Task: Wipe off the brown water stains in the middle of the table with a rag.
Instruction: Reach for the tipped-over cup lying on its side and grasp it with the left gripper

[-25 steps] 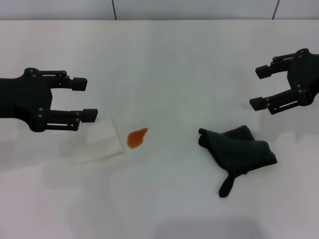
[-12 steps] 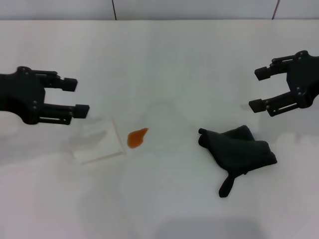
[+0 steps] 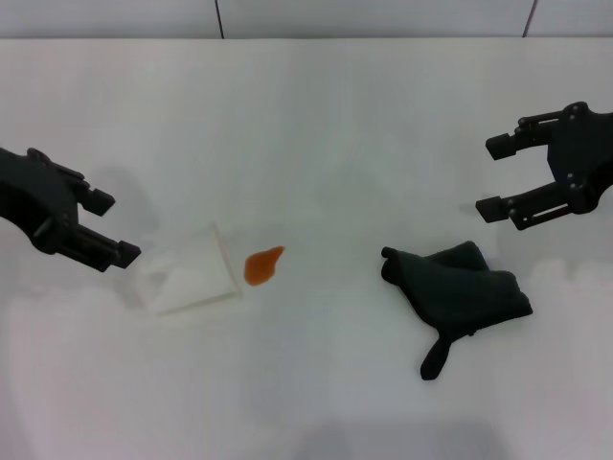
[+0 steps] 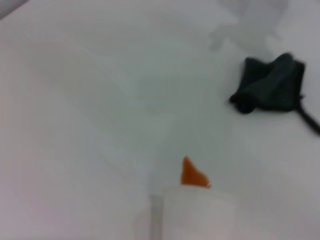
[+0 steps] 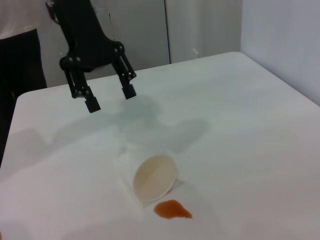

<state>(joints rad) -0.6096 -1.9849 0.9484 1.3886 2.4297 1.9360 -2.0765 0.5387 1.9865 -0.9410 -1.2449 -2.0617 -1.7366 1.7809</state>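
Note:
The brown water stain (image 3: 262, 265) is a small orange-brown teardrop blot near the middle of the white table (image 3: 316, 125). It also shows in the left wrist view (image 4: 193, 174) and the right wrist view (image 5: 172, 209). The dark grey rag (image 3: 460, 293) lies bunched to the stain's right with its tail toward the front; it shows in the left wrist view (image 4: 272, 85). My right gripper (image 3: 490, 176) is open and empty, above and behind the rag. My left gripper (image 3: 113, 228) is open and empty at the far left, also seen in the right wrist view (image 5: 109, 98).
A pale translucent cup (image 3: 188, 270) lies on its side just left of the stain, mouth toward it; it shows in the right wrist view (image 5: 155, 177) and the left wrist view (image 4: 197, 212). A tiled wall runs behind the table's far edge.
My left gripper has drawn back to the left and lower, away from the cup, and turned. The right gripper has barely shifted. Cup, stain and rag have not moved.

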